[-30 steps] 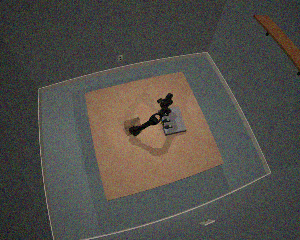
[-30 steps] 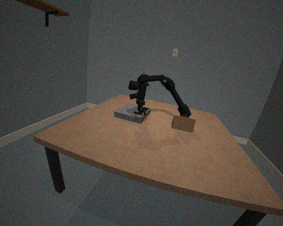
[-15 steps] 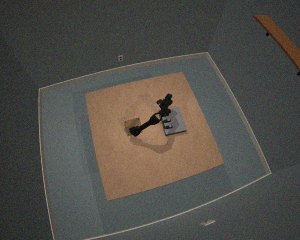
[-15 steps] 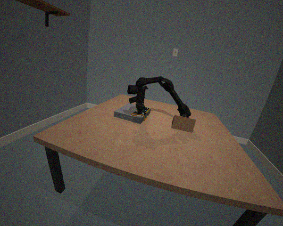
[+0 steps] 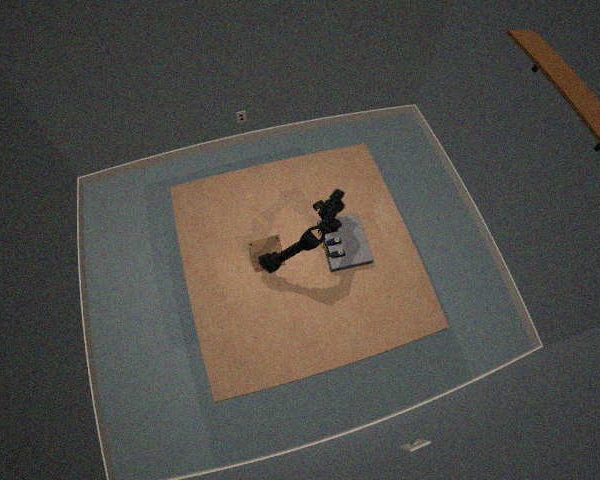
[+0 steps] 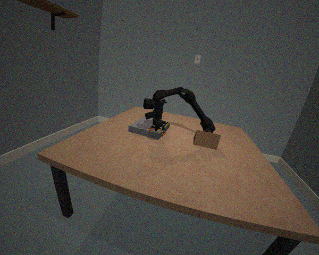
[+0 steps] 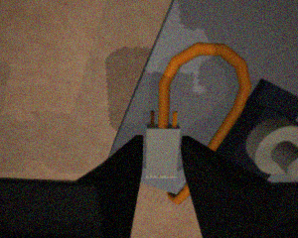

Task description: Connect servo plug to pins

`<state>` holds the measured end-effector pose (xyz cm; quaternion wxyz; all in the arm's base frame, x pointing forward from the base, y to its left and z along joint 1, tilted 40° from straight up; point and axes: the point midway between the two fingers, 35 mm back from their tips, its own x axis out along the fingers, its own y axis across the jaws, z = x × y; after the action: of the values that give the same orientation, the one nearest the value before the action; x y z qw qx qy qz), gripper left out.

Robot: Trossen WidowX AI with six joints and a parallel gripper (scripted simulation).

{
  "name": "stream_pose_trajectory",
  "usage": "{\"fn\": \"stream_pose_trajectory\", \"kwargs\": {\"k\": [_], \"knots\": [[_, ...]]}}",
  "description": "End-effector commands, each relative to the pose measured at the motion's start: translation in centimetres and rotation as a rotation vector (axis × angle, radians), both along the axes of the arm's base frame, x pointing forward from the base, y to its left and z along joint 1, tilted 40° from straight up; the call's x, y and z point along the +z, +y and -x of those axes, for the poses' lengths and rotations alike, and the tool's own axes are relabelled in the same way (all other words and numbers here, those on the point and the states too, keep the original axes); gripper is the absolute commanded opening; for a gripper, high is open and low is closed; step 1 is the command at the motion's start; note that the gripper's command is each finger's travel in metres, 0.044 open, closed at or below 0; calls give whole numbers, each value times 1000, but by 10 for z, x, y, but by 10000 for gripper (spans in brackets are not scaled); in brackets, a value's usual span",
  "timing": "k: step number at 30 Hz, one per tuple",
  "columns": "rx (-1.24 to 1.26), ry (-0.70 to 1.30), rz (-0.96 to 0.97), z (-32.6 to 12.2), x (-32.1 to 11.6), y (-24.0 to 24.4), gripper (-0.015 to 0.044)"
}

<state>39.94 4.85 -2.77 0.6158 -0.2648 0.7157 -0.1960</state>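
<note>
The pale plug [image 7: 163, 154] lies at the edge of the grey holder [image 5: 359, 253] [image 6: 141, 132] [image 7: 184, 99], between the fingertips in the wrist view. Its wire end faces up in that view, and the orange lead [image 7: 207, 49] loops from it toward the servo. My gripper [image 5: 325, 227] [image 6: 156, 129] [image 7: 162, 142] is open, pointing down around the plug with a thin gap at each side. A dark servo [image 7: 260, 106] with a round white horn [image 7: 258, 144] sits right of the right finger. The marked pins, the coloured band and the dot cannot be made out.
Servos [image 5: 336, 240] [image 5: 340, 253] sit along the holder's edge close to the fingers, with yellow and orange wires [image 6: 166, 126] there. The arm's brown base block [image 5: 256, 248] [image 6: 206, 139] stands on the wooden table [image 5: 290, 341] [image 6: 181, 175].
</note>
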Motion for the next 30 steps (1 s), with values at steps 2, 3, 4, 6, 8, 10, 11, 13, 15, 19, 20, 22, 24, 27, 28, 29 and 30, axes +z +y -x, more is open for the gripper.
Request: {"fn": "stream_pose_trajectory", "kwargs": {"k": [2, 3, 4, 6, 8, 10, 11, 13, 15, 19, 20, 22, 24, 27, 28, 29, 30], "knots": [[8, 2, 5, 1, -2, -2, 36], [8, 2, 5, 1, -2, -2, 30], [8, 2, 5, 1, -2, -2, 23], [8, 2, 5, 1, -2, -2, 10], [8, 2, 5, 1, -2, -1, 0], [8, 2, 4, 0, 1, 1, 0], [8, 2, 4, -1, 3, 3, 0], [8, 2, 4, -2, 8, 7, 0], [8, 2, 3, -3, 14, 12, 0], [8, 2, 3, -5, 28, 23, 0], [8, 2, 2, -5, 31, 26, 0], [8, 3, 2, -5, 38, 31, 0], [8, 3, 2, -5, 42, 35, 0], [12, 6, 2, -5, 43, 35, 0], [21, 14, 1, -4, 44, 35, 0], [34, 24, -1, -4, 44, 35, 0], [52, 38, -3, -3, 45, 34, 0]]}}
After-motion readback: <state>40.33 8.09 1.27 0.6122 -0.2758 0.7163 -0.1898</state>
